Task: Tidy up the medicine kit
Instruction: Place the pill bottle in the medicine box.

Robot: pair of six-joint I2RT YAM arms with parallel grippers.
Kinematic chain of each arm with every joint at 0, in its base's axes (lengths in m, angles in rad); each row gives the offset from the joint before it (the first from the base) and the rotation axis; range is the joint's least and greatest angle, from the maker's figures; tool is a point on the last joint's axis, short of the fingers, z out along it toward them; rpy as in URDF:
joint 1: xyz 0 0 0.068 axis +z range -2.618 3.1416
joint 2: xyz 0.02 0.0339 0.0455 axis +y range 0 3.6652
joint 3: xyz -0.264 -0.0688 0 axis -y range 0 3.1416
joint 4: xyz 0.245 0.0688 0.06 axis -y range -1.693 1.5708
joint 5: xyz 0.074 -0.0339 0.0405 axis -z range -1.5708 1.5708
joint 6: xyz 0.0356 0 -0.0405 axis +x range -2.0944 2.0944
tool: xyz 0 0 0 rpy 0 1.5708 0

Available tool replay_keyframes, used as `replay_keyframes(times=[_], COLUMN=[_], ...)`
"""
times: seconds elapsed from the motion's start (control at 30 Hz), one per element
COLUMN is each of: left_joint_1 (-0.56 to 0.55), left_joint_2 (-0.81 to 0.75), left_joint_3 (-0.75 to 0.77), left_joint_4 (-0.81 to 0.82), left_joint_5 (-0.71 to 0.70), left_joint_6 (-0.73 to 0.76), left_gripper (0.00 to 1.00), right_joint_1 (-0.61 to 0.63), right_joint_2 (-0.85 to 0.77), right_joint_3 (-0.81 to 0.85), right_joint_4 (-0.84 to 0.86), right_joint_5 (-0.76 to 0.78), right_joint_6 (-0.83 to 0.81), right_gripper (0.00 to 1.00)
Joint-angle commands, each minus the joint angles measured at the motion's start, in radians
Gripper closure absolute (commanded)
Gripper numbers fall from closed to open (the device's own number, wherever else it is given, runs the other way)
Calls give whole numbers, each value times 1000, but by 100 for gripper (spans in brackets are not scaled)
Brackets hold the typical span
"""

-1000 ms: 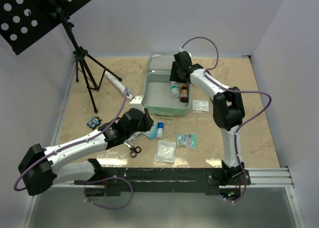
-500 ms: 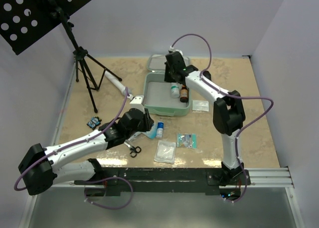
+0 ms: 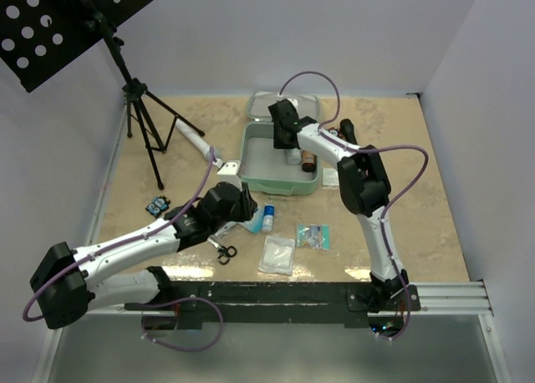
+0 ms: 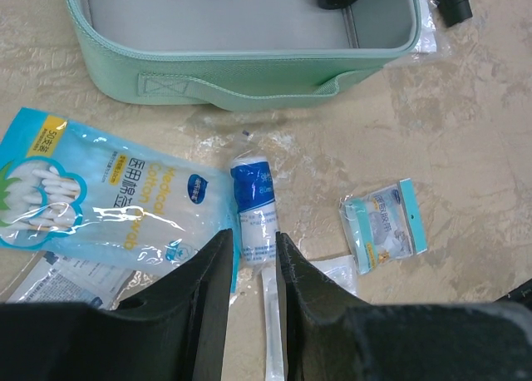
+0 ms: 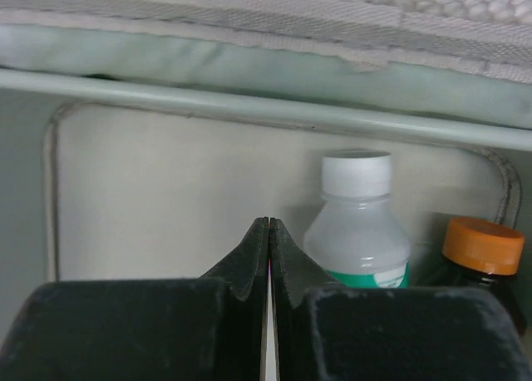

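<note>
- medicine kit (image 3: 249, 167): mint-green case, lid folded open toward the far side, stood at the far middle of the table (image 3: 401, 224).
- right arm: reached far forward, forearm turned leftward over the case.
- right gripper (image 5: 268, 224): fingers pressed together, empty, above the case floor beside a white-capped bottle (image 5: 357, 223) and an orange-capped bottle (image 5: 482, 256).
- left arm: stretched low and diagonally toward the case's near wall.
- left gripper (image 4: 252, 241): fingers narrowly parted, nothing between them, a blue-and-white roll (image 4: 253, 198) on the table beyond them.
- cotton-swab packet (image 4: 91, 194): lay just left of the roll.
</note>
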Motion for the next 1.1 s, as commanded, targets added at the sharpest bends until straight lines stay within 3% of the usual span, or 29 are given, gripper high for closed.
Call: replay_keyframes(times=[0.0,0.63,1.07], left_joint_1=[6,6,6], left_joint_2=[-27,-36,-50], left_joint_3=[22,10,44], left_joint_4=[-9,-4,-1], left_joint_5=[-10,-10,-18], left_joint_6=[13,0,14], left_gripper=[68,68,67], right_joint_1=[-16,-55,-53], right_joint_2=[-17,-98,-251], right_joint_3=[34,-114,-153], right_joint_4=[-1,62,91], right_joint_5=[53,9,-109], right_joint_6=[7,88,108], right_gripper=[98,97,72])
